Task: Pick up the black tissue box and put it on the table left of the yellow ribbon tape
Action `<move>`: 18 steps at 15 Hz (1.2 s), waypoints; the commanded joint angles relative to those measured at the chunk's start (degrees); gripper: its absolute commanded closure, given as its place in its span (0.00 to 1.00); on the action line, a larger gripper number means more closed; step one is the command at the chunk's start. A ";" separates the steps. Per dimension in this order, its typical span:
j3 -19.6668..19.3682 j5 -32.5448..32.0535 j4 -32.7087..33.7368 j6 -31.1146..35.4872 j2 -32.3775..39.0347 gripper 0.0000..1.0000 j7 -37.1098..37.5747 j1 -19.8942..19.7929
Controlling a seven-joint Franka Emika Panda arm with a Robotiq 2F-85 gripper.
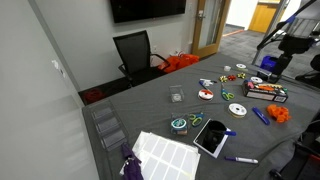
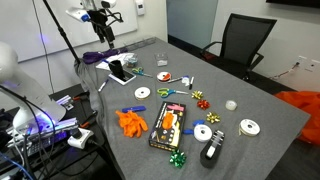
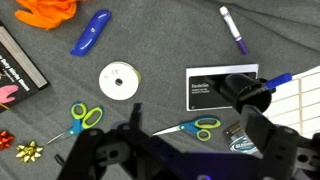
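Apparently unreadable print, black tissue box (image 2: 168, 127)

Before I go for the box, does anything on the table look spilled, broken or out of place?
Nothing spilled or broken. The black tissue box lies flat among scattered items on the table. Only oddity: an orange heap sits off the table, down near the chair.

You get bright, even overhead light in both exterior views, with soft, faint shadows on the table (image 1: 160, 112). Resolution is low and small items smear. A purple glow (image 2: 40, 125) sits at the lower left. In your wrist view the gripper (image 3: 190, 115) is dark and blurred while the tabletop is sharp.
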 commanded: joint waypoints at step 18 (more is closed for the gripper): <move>-4.79 -9.80 17.78 12.72 27.26 0.00 -23.39 -9.30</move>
